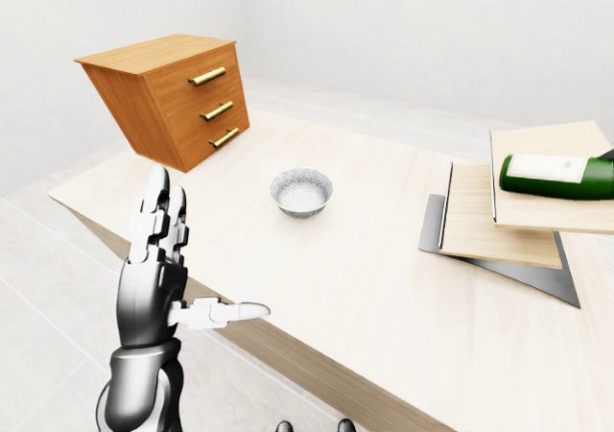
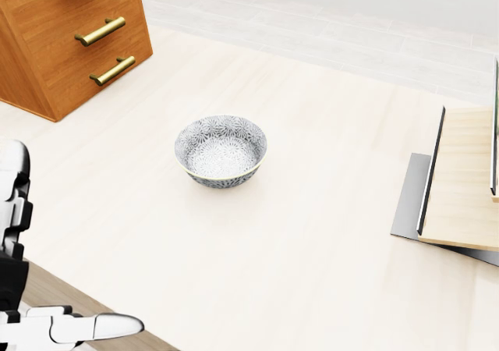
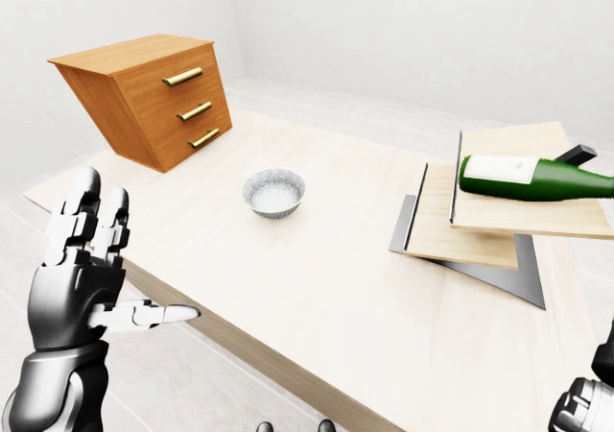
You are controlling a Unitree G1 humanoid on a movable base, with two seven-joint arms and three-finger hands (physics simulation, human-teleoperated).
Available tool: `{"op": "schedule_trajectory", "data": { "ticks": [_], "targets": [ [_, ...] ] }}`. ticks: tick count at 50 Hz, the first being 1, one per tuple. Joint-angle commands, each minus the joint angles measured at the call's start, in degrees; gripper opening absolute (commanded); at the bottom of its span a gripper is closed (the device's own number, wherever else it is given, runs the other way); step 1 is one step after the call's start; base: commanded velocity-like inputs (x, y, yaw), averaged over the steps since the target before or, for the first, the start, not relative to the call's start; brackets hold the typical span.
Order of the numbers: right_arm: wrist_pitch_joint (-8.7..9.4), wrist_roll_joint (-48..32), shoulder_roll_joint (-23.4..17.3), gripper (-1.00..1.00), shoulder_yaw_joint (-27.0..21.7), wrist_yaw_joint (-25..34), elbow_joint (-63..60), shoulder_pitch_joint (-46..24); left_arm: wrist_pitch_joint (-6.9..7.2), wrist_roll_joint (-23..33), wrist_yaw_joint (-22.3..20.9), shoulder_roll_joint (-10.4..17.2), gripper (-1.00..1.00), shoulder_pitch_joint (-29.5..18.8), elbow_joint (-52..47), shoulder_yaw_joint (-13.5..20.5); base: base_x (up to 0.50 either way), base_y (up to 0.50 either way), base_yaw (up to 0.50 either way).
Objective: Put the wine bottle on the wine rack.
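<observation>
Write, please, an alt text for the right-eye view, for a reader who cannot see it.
A green wine bottle lies on its side on the upper board of a stepped wooden rack at the right of a pale table. A patterned bowl sits mid-table, a wooden drawer chest at upper left. The robot's left hand is raised open at lower left.

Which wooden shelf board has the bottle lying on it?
The upper light wooden board: the green wine bottle lies sideways on it. The lower board is bare.

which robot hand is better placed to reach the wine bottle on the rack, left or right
Probably right. The wine bottle lies on the wine rack at the right; the open left robot hand is far left.
</observation>
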Motion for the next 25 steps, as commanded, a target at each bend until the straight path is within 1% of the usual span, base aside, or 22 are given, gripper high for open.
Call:
{"op": "schedule_trajectory", "data": {
  "ticks": [1,5,6,8,9,11,16,17,18,19,20,23,25],
  "targets": [
    [0.0,-1.5,-0.2,-0.47,-0.1,-0.1,0.2,1.3,0.0,0.1,0.1,0.0,1.0,0.1,0.1,-0.1,0.0,0.0,0.0],
    [0.0,-1.8,-0.4,-0.4,0.1,0.4,0.9,1.0,0.0,0.3,0.1,-0.1,1.0,0.1,0.0,-0.5,0.0,0.0,0.0],
    [0.0,-1.9,-0.4,-0.33,0.2,0.7,1.2,0.9,0.0,0.4,0.1,0.0,1.0,0.2,0.1,-0.6,0.0,0.0,0.0],
    [0.0,-1.8,-0.4,-0.26,0.1,0.5,0.7,1.1,0.0,0.5,0.1,0.0,1.0,0.3,0.1,-0.7,0.0,0.0,0.0],
    [0.0,-1.8,-0.2,-0.17,0.1,0.5,0.6,1.2,0.0,0.3,0.1,0.0,1.0,0.3,0.0,-0.6,0.0,0.0,0.0],
    [0.0,-2.0,-0.1,-0.15,0.1,0.6,0.8,1.4,0.0,0.2,0.1,0.0,1.0,0.2,-0.1,-0.4,0.0,0.0,0.0],
    [0.0,-2.4,0.0,0.05,0.3,1.4,2.0,1.2,0.0,0.3,0.0,0.0,1.0,0.5,-0.3,-0.5,0.0,0.0,0.0],
    [0.0,-2.4,0.0,0.05,0.3,1.4,2.0,1.2,0.0,0.3,0.0,0.0,1.0,0.5,-0.3,-0.5,0.0,0.0,0.0],
    [0.0,-2.3,0.0,0.11,0.2,1.3,1.9,1.2,0.0,0.3,0.0,0.0,1.0,0.6,-0.3,-0.5,0.0,0.0,0.0],
    [0.0,-2.3,0.0,0.11,0.2,1.3,1.9,1.2,0.0,0.3,-0.1,0.0,1.0,0.6,-0.2,-0.5,0.0,0.0,0.0],
    [0.0,-2.4,0.0,0.2,0.3,1.2,1.7,1.3,0.0,0.3,-0.1,0.0,1.0,0.6,-0.2,-0.5,0.0,0.0,0.0],
    [0.0,-2.2,0.2,0.26,-0.2,0.8,1.0,2.0,0.0,0.1,-0.1,0.0,1.0,0.6,0.2,-0.3,0.0,0.0,0.0],
    [0.0,-2.3,0.2,0.26,-0.3,1.0,1.3,2.1,0.0,0.1,-0.2,0.0,1.0,0.6,0.3,-0.3,0.0,0.0,0.0]
  ]
}}
